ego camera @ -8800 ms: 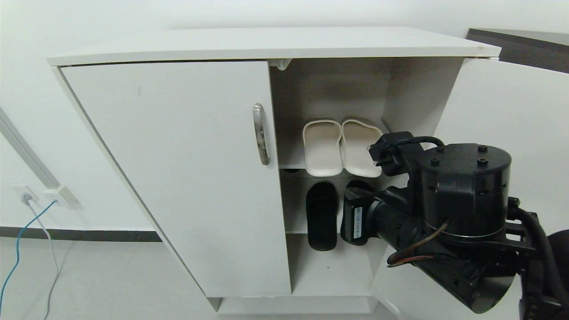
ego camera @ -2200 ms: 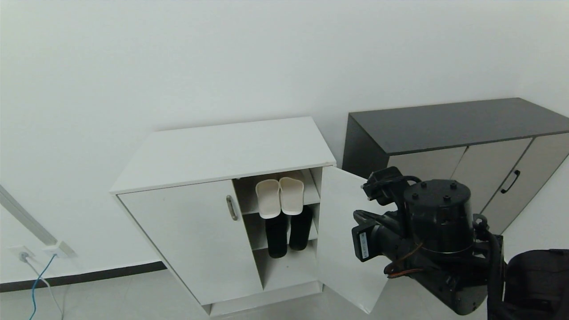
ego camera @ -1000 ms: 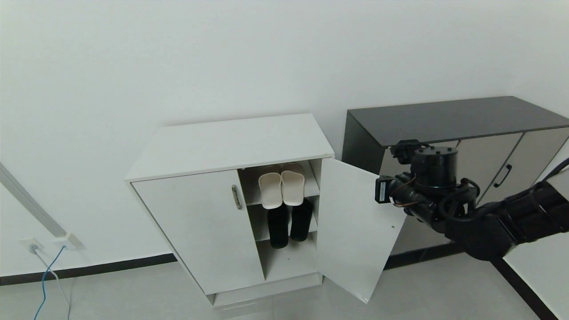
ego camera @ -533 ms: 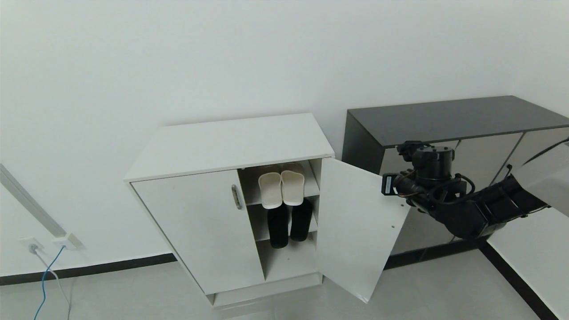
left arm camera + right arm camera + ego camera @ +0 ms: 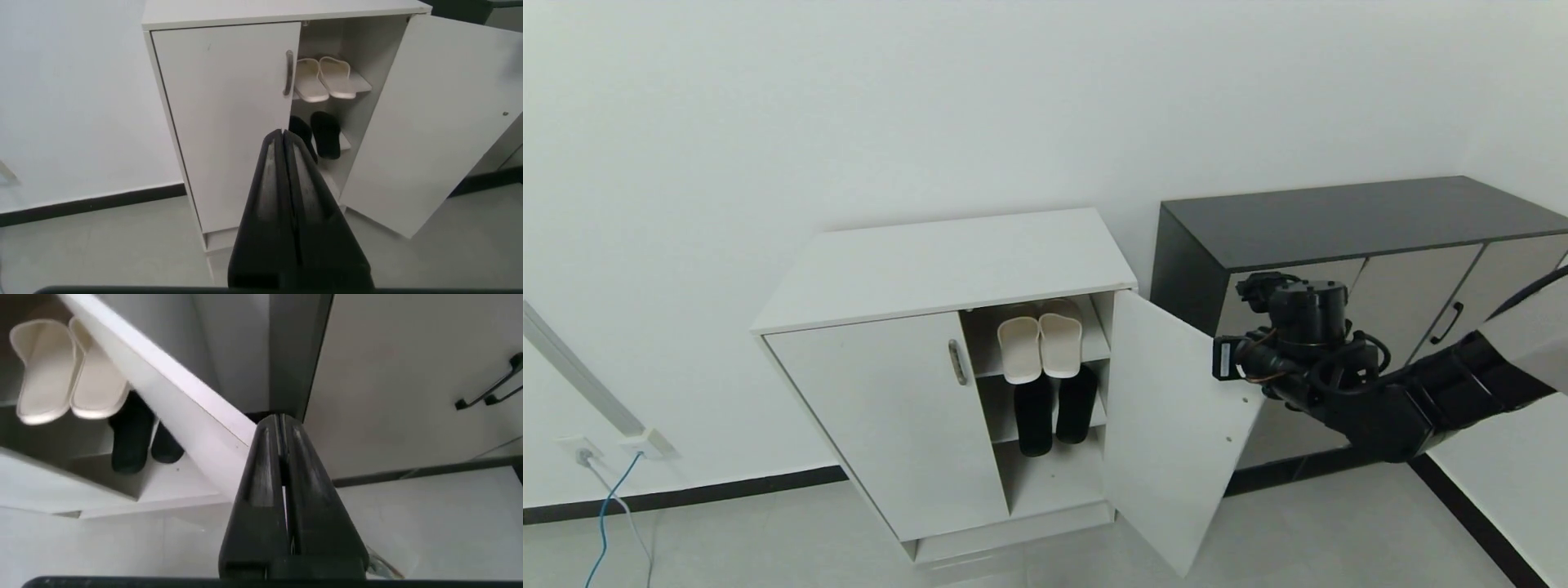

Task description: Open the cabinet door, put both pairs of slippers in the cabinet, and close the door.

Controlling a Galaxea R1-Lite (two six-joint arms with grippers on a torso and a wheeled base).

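The white cabinet [image 5: 947, 261] has its left door shut and its right door [image 5: 1168, 425] swung out. A white pair of slippers [image 5: 1040, 347] lies on the upper shelf, a black pair [image 5: 1054, 412] on the shelf below. My right arm [image 5: 1307, 359] is behind the open door's outer face, near its free edge. In the right wrist view my right gripper [image 5: 282, 420] is shut, empty, with its tips at the door's edge [image 5: 180, 384]. My left gripper [image 5: 283, 135] is shut and empty, held back in front of the closed left door [image 5: 229, 114].
A dark-topped cabinet [image 5: 1339, 212] with grey doors stands close to the right, just behind the open door. A wall socket with cables [image 5: 580, 453] is low on the left. Bare floor [image 5: 768, 539] lies in front of the white cabinet.
The camera has pulled far back from the cabinet. In the last half second my right arm shifted left and down, and the open door swung slightly toward the cabinet.
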